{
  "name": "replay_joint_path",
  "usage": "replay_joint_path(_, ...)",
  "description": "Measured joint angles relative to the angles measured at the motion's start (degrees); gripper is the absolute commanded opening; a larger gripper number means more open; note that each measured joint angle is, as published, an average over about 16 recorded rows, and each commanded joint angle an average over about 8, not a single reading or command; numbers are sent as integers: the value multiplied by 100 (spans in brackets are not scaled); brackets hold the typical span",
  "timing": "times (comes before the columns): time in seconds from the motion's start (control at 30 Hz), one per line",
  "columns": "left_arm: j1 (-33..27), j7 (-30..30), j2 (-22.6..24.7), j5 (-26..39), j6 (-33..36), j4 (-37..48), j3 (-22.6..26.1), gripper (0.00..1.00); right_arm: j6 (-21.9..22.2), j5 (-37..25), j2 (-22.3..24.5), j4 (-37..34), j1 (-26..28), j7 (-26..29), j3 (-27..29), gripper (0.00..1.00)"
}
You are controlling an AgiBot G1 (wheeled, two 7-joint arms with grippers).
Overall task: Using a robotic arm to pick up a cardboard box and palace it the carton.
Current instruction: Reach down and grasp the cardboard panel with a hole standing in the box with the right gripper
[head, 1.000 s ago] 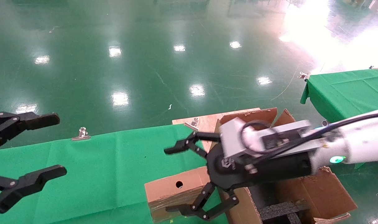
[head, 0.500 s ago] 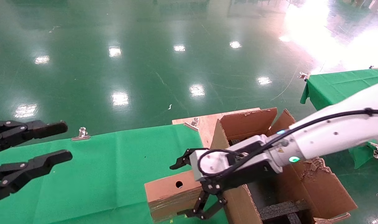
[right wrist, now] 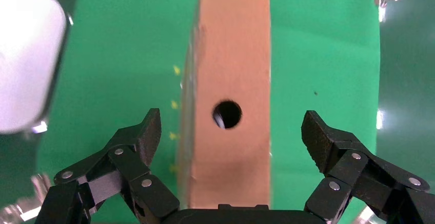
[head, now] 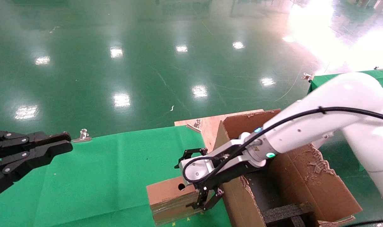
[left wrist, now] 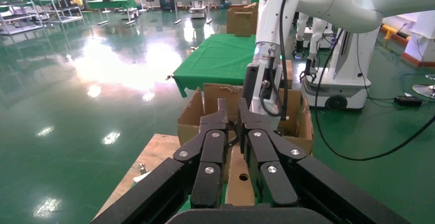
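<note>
The small cardboard box [head: 166, 197], with a round hole in its top, lies on the green cloth right beside the carton's near wall. The white robotic arm's right gripper [head: 187, 186] points down over the box's carton-side end, open. In the right wrist view its fingers [right wrist: 146, 131] stand on either side of the box [right wrist: 228, 70], with gaps on both sides. The large carton [head: 308, 186] with torn flaps and black foam stands at the right. My left gripper [head: 65, 143] hovers at the far left, shut and empty; its view shows the box [left wrist: 238, 183] and carton [left wrist: 300, 126].
A green-clothed table [head: 100, 170] carries the box. A wooden board [head: 210, 124] shows at its far corner, with metal clips [head: 82, 135] on the table's far edge. A second green table [head: 317, 80] lies at the right, mostly behind the arm. Glossy green floor lies beyond.
The right gripper swung from a slant above the box to pointing down and dropped around the box's end. The left gripper's fingers closed together.
</note>
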Motion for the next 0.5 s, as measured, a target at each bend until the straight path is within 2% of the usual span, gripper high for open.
replay_joint_path(0.2, 0, 0, 0, 0, 0, 0, 0, 82, -50, -320, -197, -67, 166, -60, -181, 100)
replay_joint_path(0.23, 0, 0, 0, 0, 0, 1, 0, 93, -59, -351, -222, -79, 185, -68, -202, 99)
replay_joint_path(0.27, 1, 0, 0, 0, 0, 1, 0, 100, -67, -377, -243, -90, 201, -74, -221, 92)
replay_joint_path(0.5, 1, 0, -1, -1, -1, 1, 0, 100, -113, -432, -317, -151, 249, -89, -282, 8)
